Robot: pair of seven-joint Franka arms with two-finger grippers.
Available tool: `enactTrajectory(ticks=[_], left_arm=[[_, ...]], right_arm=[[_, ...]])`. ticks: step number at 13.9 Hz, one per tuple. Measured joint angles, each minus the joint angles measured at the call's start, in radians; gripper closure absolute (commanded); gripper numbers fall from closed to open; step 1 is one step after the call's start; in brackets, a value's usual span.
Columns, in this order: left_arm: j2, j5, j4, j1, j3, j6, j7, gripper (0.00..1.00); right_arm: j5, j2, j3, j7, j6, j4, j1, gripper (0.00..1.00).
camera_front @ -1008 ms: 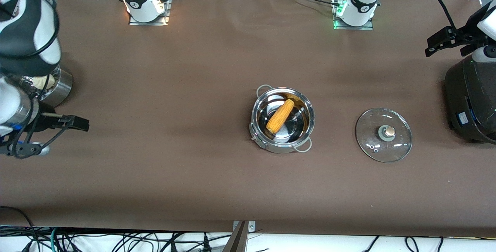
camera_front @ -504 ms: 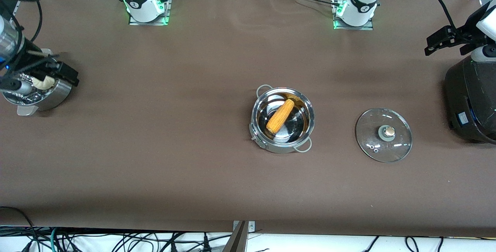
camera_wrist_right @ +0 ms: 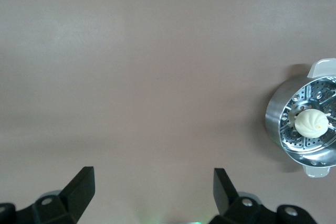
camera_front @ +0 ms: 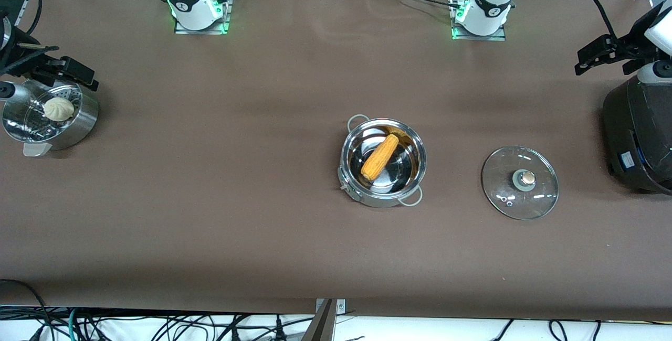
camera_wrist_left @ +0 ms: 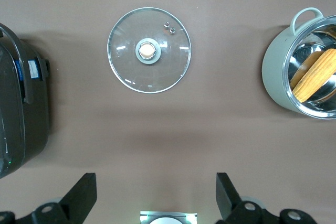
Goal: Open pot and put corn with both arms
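The steel pot stands open in the middle of the table with the yellow-orange corn lying inside it. The pot and the corn also show in the left wrist view. The glass lid lies flat on the table beside the pot, toward the left arm's end; it also shows in the left wrist view. My left gripper is open and empty, raised over the table near the black cooker. My right gripper is open and empty, raised over the steamer basket's edge.
A steel steamer basket with a white bun stands at the right arm's end; it shows in the right wrist view. A large black cooker stands at the left arm's end. Cables run along the table's near edge.
My right arm has risen and pulled back toward its base end, uncovering the steamer basket and bun. The left arm, pot, corn and lid have not moved.
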Motion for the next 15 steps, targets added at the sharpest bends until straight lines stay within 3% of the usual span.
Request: enactTrajectory(ticks=[9, 15], left_arm=[[0.0, 0.0, 0.0, 0.0, -0.001, 0.0, 0.0, 0.0], [0.0, 0.0, 0.0, 0.0, -0.003, 0.0, 0.0, 0.0]], right_arm=[[-0.011, 0.038, 0.0, -0.042, -0.017, 0.02, -0.001, 0.0], [-0.012, 0.089, 0.0, -0.048, -0.017, 0.09, -0.007, 0.0]])
